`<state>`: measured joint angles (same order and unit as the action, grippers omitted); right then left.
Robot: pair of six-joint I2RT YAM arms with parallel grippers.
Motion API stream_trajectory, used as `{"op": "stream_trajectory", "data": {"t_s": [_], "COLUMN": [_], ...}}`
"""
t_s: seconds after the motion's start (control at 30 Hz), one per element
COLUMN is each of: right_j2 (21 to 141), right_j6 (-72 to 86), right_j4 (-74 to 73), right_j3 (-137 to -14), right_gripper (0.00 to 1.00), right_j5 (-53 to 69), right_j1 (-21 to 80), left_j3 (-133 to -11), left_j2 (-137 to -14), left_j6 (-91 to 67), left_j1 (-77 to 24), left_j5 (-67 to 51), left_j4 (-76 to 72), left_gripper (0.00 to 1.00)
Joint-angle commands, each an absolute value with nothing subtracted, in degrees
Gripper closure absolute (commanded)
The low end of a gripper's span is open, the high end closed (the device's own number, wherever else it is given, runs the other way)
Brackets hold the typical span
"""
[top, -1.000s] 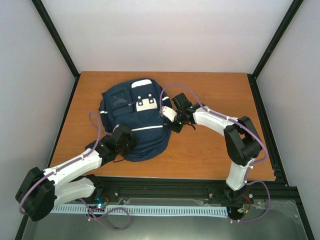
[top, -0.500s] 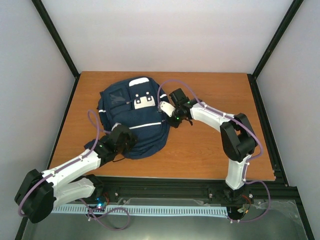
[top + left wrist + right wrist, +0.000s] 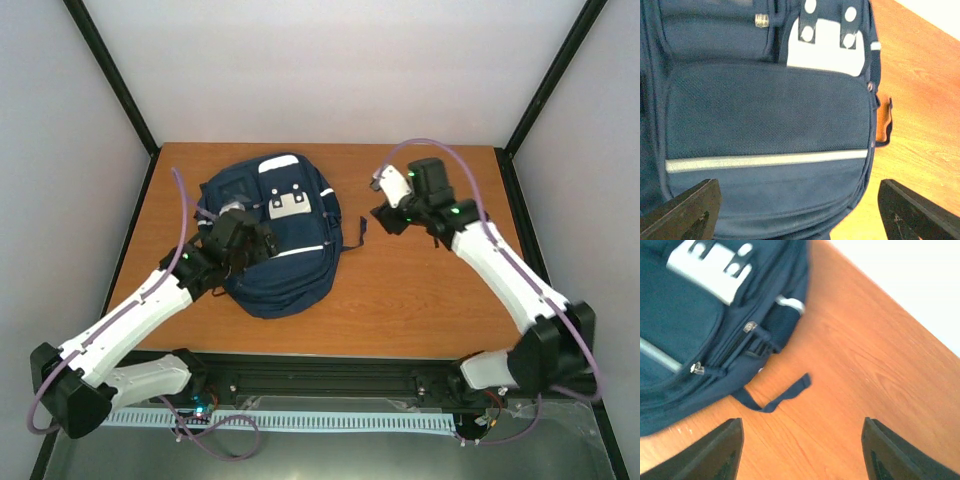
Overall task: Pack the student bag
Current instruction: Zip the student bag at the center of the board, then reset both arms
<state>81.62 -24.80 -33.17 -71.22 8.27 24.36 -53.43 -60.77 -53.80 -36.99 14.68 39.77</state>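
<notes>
We see the student bag (image 3: 280,265) lying flat on the bench (image 3: 430,300), left of centre. Left jaws apart, nothing btwn, over bag's front. Right jaws apart too, over bench beside the bag's loose strap (image 3: 785,395).

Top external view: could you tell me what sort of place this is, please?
Probably a robot lab test cell: a wooden table boxed in by white panels and black frame posts, a left arm and right arm mounted at its near edge, a navy backpack on it.
</notes>
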Motion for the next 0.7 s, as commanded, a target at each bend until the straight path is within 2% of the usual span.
{"op": "stream_trajectory", "data": {"t_s": [0.0, 0.03, 0.07, 0.1, 0.27, 0.37, 0.5, 0.67], "right_j2": [71.5, 68.98, 66.64, 64.56, 57.0, 53.99, 49.11, 49.67], "right_j6": [-18.17, -16.32, -13.75, -12.34, -9.38, -5.98, -5.24, -4.41], "right_j4": [-31.22, -29.96, -28.76, -28.09, -26.05, -23.86, -18.69, -16.31], "right_j3": [-68.35, -67.58, -66.55, -65.88, -61.22, -57.08, -50.25, -46.86], "right_gripper": [0.22, 0.03, 0.0, 0.0, 0.0, 0.0, 0.0, 0.0], "right_j5": [6.27, 5.89, 4.9, 3.26, 3.04, 1.29, -0.58, -0.31], "right_j1": [19.15, 17.26, 16.32, 15.95, 15.88, 15.88, 15.87, 14.73], "left_j3": [-63.79, -65.92, -68.1, -69.92, -72.61, -65.8, -55.68, -51.79], "left_j2": [-63.56, -64.27, -64.86, -65.35, -65.42, -62.23, -56.79, -52.51], "left_j6": [-40.34, -38.33, -36.51, -34.56, -22.44, -19.76, -19.12, -20.94], "left_j1": [-36.46, -36.47, -36.41, -36.39, -36.3, -36.3, -36.21, -36.17], "left_j5": [23.08, 24.26, 25.71, 27.12, 34.83, 40.42, 39.69, 41.3], "left_j4": [49.61, 50.58, 51.63, 52.42, 49.45, 42.22, 33.55, 31.06], "left_gripper": [0.09, 0.08, 0.05, 0.01, 0.0, 0.0, 0.0, 0.0]}}
